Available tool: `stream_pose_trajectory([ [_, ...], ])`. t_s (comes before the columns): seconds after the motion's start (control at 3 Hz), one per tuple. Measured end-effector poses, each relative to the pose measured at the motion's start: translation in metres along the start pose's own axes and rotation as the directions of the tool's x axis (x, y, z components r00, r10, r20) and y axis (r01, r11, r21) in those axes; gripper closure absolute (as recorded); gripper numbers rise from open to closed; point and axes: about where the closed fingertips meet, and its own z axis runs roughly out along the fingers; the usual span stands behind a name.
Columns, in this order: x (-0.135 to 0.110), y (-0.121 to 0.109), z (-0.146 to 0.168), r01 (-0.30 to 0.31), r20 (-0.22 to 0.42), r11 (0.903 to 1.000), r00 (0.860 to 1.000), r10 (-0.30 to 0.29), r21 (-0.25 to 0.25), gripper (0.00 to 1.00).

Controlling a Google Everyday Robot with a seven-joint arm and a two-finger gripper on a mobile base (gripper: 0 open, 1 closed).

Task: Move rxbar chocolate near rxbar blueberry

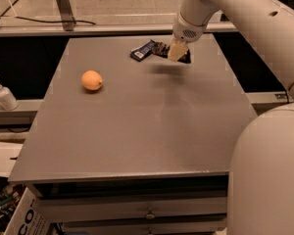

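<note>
The rxbar blueberry, a short dark blue wrapper with a white patch at its near-left end, lies flat near the table's far edge. The rxbar chocolate, a black-brown wrapper, is held in the air just right of it, partly hidden by the fingers. My gripper hangs from the white arm at the upper right, shut on the chocolate bar a little above the table; its shadow falls on the tabletop below.
An orange sits on the left part of the grey table. A white pump bottle stands off the table's left side. My large white arm body fills the right and lower right.
</note>
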Motion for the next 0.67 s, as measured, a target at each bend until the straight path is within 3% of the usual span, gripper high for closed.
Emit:
stream_pose_trajectory([
  [0.67, -0.011, -0.016, 0.036, 0.044, -0.020, 0.9982, 0.999, -0.043, 0.041, 1.00],
])
